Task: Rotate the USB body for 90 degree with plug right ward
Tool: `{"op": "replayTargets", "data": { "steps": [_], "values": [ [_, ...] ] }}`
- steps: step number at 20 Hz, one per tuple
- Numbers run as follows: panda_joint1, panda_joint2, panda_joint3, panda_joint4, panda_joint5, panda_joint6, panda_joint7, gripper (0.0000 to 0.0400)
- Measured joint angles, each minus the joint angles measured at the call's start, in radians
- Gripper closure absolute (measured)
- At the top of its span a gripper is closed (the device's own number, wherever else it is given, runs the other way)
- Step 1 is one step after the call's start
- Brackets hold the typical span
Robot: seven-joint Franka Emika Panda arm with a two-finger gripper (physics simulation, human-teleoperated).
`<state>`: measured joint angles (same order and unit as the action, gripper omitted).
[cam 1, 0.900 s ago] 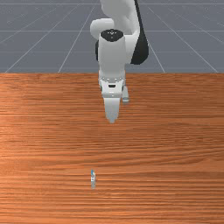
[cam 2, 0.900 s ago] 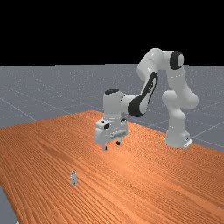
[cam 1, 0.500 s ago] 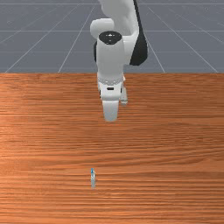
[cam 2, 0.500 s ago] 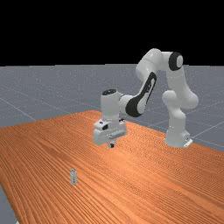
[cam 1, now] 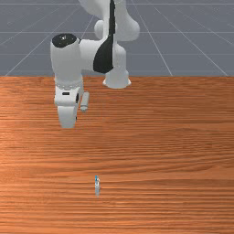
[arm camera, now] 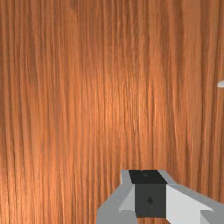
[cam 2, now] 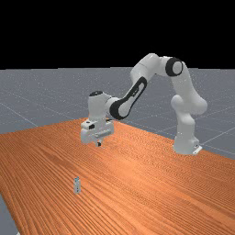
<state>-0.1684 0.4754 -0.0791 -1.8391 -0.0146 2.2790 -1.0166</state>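
**Over an orange-brown wood table (cam 1: 173, 137), a closed gripper (cam 2: 99, 144) hangs in the air, apart from a small USB body (cam 1: 97, 186).**

Front view, left to right: the gripper is left of centre, a little above mid-height, pointing down above the wood. Lower in the frame, still left of centre, the USB body rests on the table. It is slim and pale grey with a touch of blue at its upper end, and its length runs nearly straight up and down the frame. At the top, near the middle, the white and grey arm (cam 2: 149, 69) rises from its base (cam 2: 186, 142), with grey floor (cam 1: 196, 41) behind.

Far view, left to right: the USB body sits in the lower left of the frame, upright in the picture and well apart from the gripper. The gripper comes next, higher up and left of the middle, its tips together over the wood. The arm arches from there to its base at the right.

Wrist view, left to right: wood grain, then the two fingers (arm camera: 186, 203) at the bottom edge, just right of the middle, pressed together with nothing held. At the right edge, above mid-height, a pale grey tip (arm camera: 221, 84) is cut off; what it belongs to cannot be told.
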Motion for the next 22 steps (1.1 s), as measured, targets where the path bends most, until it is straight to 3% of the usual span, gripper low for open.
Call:
{"op": "replayTargets", "data": {
  "steps": [2, 3, 4, 6, 10, 15, 18, 22],
  "values": [
    [0.001, 0.165, -0.002, 0.295, -0.005, -0.216, 0.01, 0.04],
    [0.002, 0.238, 0.001, 0.425, -0.002, -0.267, 0.015, 0.04],
    [0.001, 0.164, 0.008, 0.27, 0.009, -0.101, 0.012, 0.04],
    [0.002, 0.355, 0.012, 0.61, 0.012, -0.265, 0.023, 0.04],
    [0.002, 0.496, 0.013, 0.665, 0.011, -0.206, 0.03, 0.04],
    [-0.001, 0.713, 0.014, 0.86, 0.009, -0.187, 0.038, 0.0394],
    [0.001, 0.766, 0.013, 0.953, 0.012, -0.198, 0.055, 0.04],
    [0.03, 0.74, 0.009, 0.906, 0.017, -0.181, 0.113, 0.04]
  ]
}}
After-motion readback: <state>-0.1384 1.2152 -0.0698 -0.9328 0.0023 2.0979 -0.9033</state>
